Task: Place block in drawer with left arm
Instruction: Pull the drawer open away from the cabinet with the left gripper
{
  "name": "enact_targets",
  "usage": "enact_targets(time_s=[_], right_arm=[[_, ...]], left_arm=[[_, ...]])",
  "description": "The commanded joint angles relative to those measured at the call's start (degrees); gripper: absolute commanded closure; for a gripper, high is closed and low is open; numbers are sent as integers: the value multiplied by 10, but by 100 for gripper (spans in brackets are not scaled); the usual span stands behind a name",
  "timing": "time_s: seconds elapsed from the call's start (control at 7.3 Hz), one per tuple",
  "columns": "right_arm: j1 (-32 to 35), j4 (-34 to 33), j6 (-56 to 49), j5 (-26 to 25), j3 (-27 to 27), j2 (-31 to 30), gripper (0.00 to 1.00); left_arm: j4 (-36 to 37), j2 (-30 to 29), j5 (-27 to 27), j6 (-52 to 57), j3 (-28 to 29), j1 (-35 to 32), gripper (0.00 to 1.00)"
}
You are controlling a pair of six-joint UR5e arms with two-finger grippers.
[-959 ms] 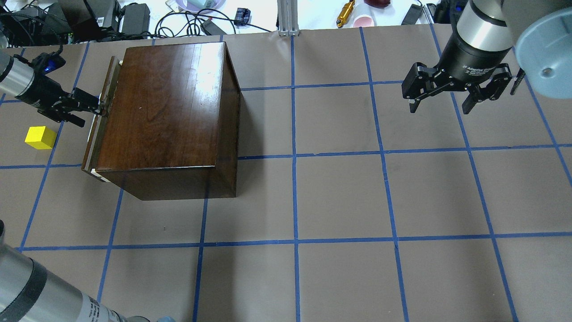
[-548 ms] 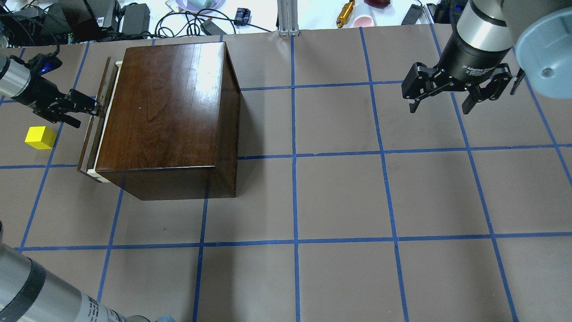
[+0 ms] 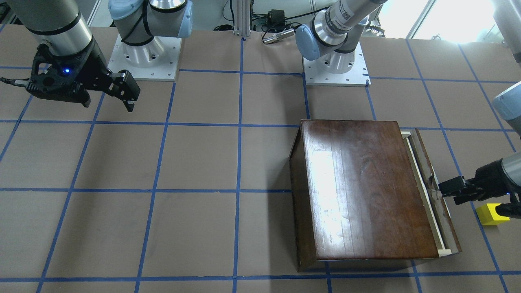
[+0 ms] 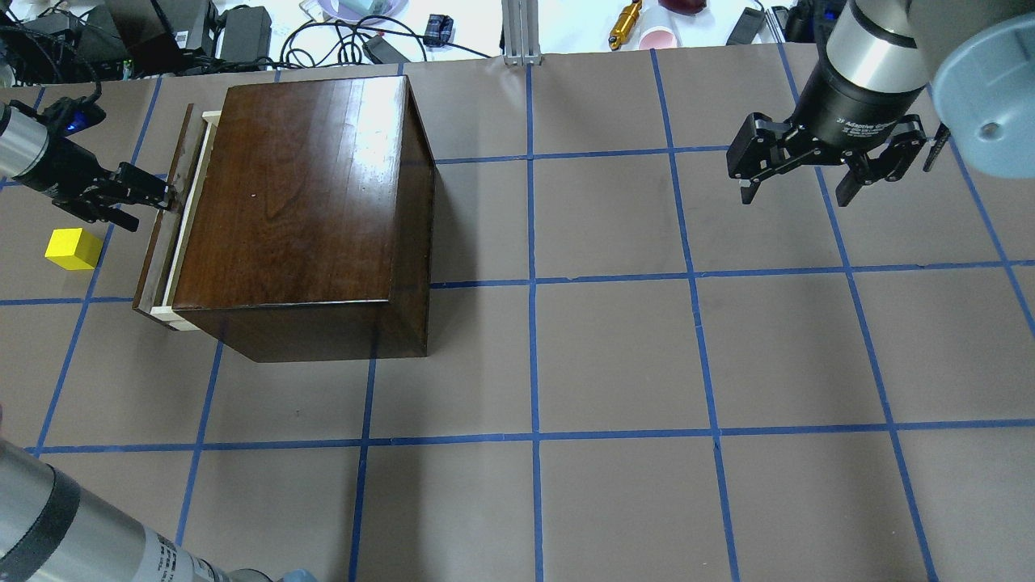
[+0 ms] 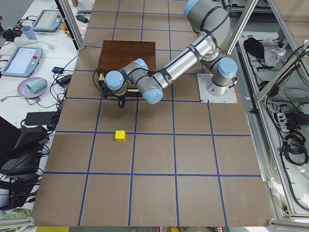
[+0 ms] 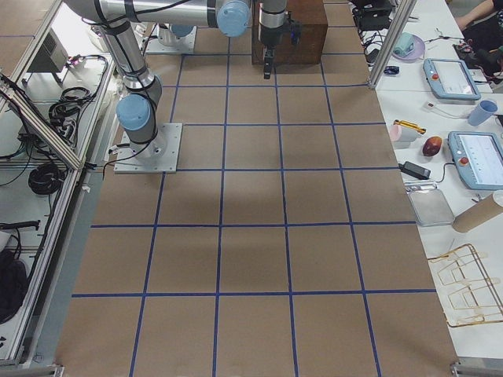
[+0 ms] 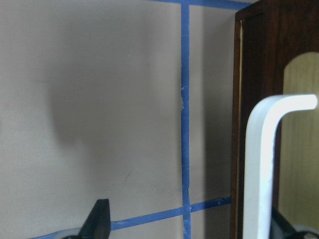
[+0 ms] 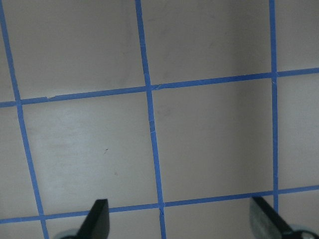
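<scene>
On left side of the brown grid-taped table, the glossy dark-brown wooden box hasn't moved. Its shallow pale-wood drawer with dark front panel sticks out further than a second ago. Pale rim strip now shows, but gap looks too narrow for a drop-in yet.

Silver-grey left arm is doing the pull. Left gripper looks spread in wrist view, with the white bent handle hooked against one finger, not pinched. Right gripper is spread and idle, well apart.

Small yellow block sits on table near drawer front, roughly in the pull path. Watch clearance.
</scene>
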Motion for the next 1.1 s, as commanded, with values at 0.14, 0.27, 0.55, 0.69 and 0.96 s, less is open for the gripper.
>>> enact_targets(time_s=[0.14,0.27,0.55,0.69,0.96], right_arm=[[0,0,0,0,0,0,0],[0,0,0,0,0,0,0],[0,0,0,0,0,0,0],[0,0,0,0,0,0,0],[0,0,0,0,0,0,0]], left_arm=[[0,1,1,0,0,11,2],[0,1,1,0,0,11,2],[-1,1,13,0,8,12,2],[-1,1,14,-1,8,12,2],[-1,1,29,-1,9,13,2]])
